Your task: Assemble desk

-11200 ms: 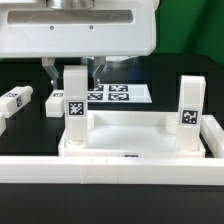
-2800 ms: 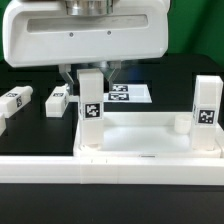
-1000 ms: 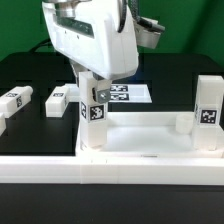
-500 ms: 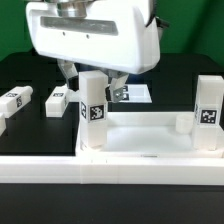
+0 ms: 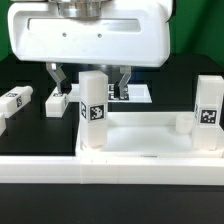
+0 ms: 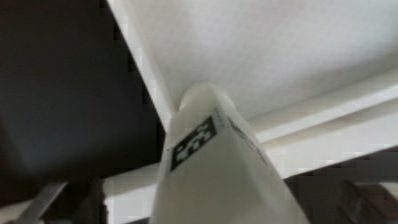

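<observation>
Black surface, green backdrop in the upper corners of the exterior view. Jaws hang below the white wrist housing, upper centre of frame. They stand apart, one on each side of the upright leg, with a dark gap showing on both sides. Nothing is gripped.

Upright leg: white block, tag facing the camera, standing at the corner of the desk top toward the exterior view's left. Desk top lies flat in the lower centre, raised rim visible. Second leg stands upright at its corner toward the exterior view's right.

Loose leg lies flat at mid left, well apart from the desk top. Another loose leg lies at the left edge.

Marker board lies flat behind the jaws. Border bar runs across the lower frame.

Wrist view: looks down along the upright leg, tag partly readable, blurred; desk top beyond it, surface beside.
</observation>
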Tool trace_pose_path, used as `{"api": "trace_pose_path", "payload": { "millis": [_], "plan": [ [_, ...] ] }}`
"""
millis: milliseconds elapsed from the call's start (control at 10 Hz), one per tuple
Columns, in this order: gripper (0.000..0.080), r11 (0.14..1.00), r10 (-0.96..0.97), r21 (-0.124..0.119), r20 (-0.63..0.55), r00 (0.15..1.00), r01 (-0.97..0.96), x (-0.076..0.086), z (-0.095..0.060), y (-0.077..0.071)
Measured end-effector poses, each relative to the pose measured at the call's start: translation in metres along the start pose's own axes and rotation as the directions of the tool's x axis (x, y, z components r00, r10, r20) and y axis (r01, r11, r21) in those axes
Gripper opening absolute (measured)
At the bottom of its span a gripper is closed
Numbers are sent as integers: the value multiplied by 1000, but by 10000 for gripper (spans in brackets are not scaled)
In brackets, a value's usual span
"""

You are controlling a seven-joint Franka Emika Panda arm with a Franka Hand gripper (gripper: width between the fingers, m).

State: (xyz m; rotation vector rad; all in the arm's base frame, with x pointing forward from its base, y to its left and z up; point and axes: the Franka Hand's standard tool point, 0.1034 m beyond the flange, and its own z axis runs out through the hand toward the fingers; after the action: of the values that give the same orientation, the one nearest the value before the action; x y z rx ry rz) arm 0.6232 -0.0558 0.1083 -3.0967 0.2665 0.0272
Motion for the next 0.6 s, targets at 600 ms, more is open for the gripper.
{"api": "trace_pose_path", "payload": {
  "millis": [600],
  "plan": [
    [649, 923, -383, -21, 9, 924, 384, 0, 1, 1]
  ]
}}
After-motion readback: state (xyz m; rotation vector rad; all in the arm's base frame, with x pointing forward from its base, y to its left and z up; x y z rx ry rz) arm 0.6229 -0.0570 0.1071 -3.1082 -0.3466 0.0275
